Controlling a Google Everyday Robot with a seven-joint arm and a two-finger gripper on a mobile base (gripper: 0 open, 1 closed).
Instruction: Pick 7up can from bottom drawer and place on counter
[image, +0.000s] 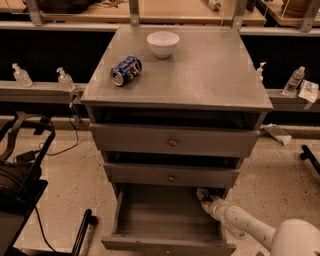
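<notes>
- At the back right corner of the deep grey metal bottom drawer (165, 246), which stands pulled open: a small pale green-and-white 7up can (202, 192), only partly seen, tucked under the front edge of the shallower knobbed middle drawer (172, 176).
- Looks upright, long axis vertical, though too much is hidden to be sure.
- Right against it, on its near right side: the robot's pale two-finger gripper (206, 201), carried on a white jointed arm (245, 227) slanting in from the lower right over the drawer's right wall.
- Touching the can or all but touching it; impossible to say whether closed on it or apart from it.
- By judgement, the grasp is the step in hand: no lift made, can not yet out of the drawer.
- The relation that counts for the next move: can just beyond and slightly left of the gripper, beneath the middle drawer's overhang. Calls for drawing back toward the open front before rising, or risks striking the drawer above.
- Higher up: the knobbed grey top drawer (172, 141), then the flat square grey metal counter (210, 75), well above the can.
- On that counter: a blue soda can (126, 70) lying on its side near the left, and a white bowl (163, 43) toward the back; right half bare, so room to set down there.
</notes>
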